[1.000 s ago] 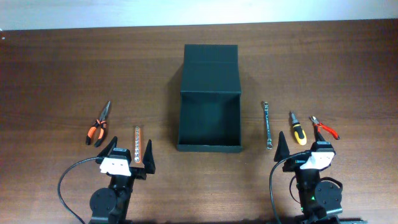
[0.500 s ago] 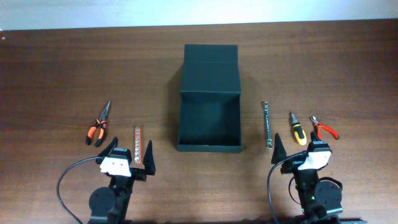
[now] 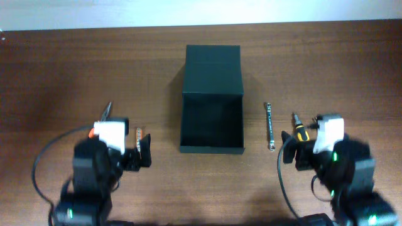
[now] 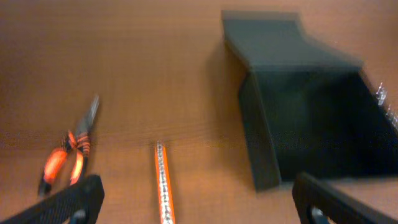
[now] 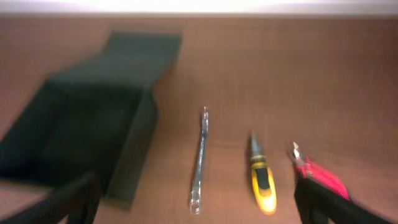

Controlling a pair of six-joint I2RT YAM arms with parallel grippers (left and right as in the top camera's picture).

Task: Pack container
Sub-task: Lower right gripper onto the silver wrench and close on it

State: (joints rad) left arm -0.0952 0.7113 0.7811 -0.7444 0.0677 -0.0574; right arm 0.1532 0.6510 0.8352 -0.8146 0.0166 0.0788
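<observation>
A matte dark green-black rectangular box (image 3: 212,113) sits mid-counter, its flat flap lid lying open toward the far edge. The left gripper (image 4: 196,190) gapes wide near orange-handled pointed pliers (image 4: 65,158). The right gripper (image 5: 196,186) gapes equally wide, near a slim steel wrench (image 5: 199,160) and a stubby yellow-black screwdriver (image 5: 261,177).

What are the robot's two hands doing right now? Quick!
Left gripper: open, holding nothing.
Right gripper: open, holding nothing.
</observation>
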